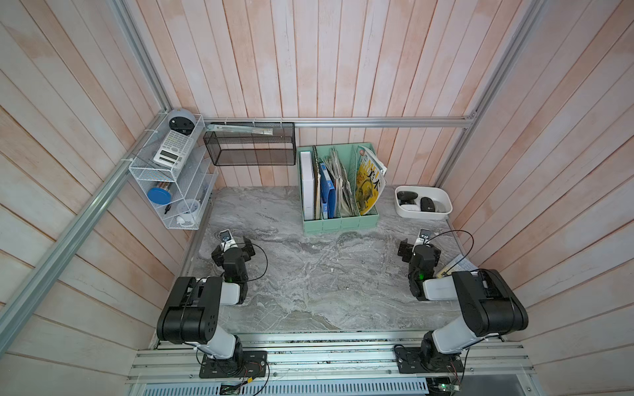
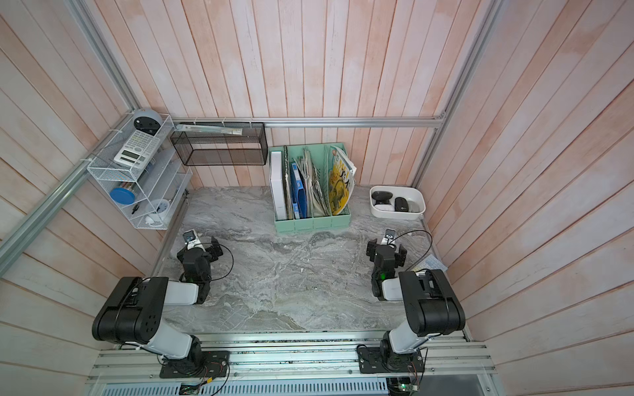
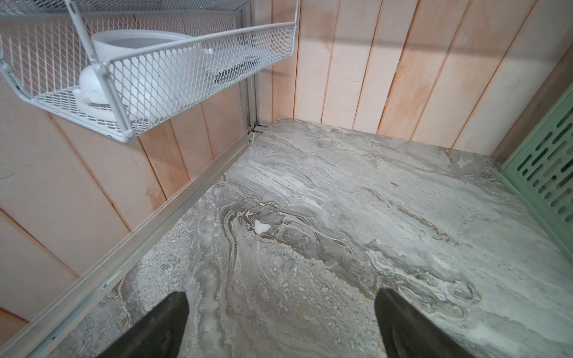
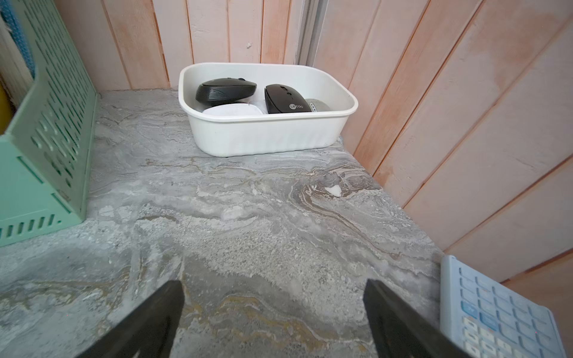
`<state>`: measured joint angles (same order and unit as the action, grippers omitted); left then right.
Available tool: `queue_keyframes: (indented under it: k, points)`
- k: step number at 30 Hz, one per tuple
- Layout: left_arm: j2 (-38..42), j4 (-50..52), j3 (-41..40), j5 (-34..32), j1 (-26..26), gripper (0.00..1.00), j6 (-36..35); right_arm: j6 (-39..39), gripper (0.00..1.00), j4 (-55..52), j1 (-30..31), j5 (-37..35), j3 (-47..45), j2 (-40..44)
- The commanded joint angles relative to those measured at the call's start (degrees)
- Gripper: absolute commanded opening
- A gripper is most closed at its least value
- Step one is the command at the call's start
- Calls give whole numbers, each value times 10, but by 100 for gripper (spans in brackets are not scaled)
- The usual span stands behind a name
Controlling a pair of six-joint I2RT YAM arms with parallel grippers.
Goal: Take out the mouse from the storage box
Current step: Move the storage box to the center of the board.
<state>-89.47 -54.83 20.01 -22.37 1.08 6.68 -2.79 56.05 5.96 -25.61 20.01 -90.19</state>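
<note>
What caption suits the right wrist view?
Open right end effector facing storage box holding ribbed black mouse, Lecoo black mouse, white mouse and grey mouse.

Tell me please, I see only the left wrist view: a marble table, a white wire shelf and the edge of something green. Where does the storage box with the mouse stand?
Observer: The storage box stands in the far right corner of the table, to the right of the green file organizer.
Operator: What lies inside it?
Observer: The right wrist view shows a ribbed black mouse, a flat black mouse, a white mouse and a grey item that is mostly hidden.
Operator: Which claw is nearer to the box?
Observer: The right claw. It is open and empty, and it faces the box across bare table.
</note>
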Motion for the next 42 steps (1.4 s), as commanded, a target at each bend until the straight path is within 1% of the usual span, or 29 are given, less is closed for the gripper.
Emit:
queue_keyframes:
  k: [1, 18, 22, 24, 26, 27, 28, 29, 31, 33, 34, 36, 37, 38, 40, 42]
  points:
    - [1, -2, 4, 2, 1, 100, -2, -3, 97, -3, -2, 2, 6, 2]
    - [2, -4, 4, 1, 2, 100, -3, -3, 97, -1, -2, 2, 6, 2]
    - [5, -67, -30, 15, 10, 100, -19, -3, 97, -2, -2, 2, 6, 2]
    - [27, -94, -53, 10, 19, 100, -29, 2, 98, 14, -2, 13, -4, 4]
    - [69, -99, -73, -13, 39, 100, -47, 22, 98, 64, -1, 63, -34, 11]
    - [87, -101, -82, -25, 51, 100, -58, 31, 98, 80, 1, 77, -44, 20]
    - [110, -104, -90, -37, 67, 100, -74, 40, 98, 82, 9, 77, -52, 34]
    - [134, -106, -101, -47, 84, 100, -90, 50, 98, 75, 21, 60, -54, 53]
    - [191, -103, -118, -68, 109, 100, -98, 71, 98, 15, 48, 22, -39, 99]
    - [268, -54, -124, -66, 116, 100, -67, 82, 97, -87, 70, -4, -2, 146]
    - [312, 1, -115, -64, 117, 100, -41, 60, 97, -152, 74, -13, 27, 168]
    - [400, 173, -74, -61, 118, 100, 12, -22, 97, -277, 73, -28, 92, 196]
    - [435, 256, -45, -64, 117, 100, 53, -59, 98, -347, 71, -23, 130, 204]
    - [460, 328, -22, -72, 117, 100, 85, -87, 98, -415, 69, -10, 170, 206]
    - [493, 448, 17, -102, 116, 100, 159, -129, 97, -512, 63, 5, 236, 197]
    - [514, 548, 43, -135, 115, 100, 224, -192, 98, -577, 43, -3, 283, 178]
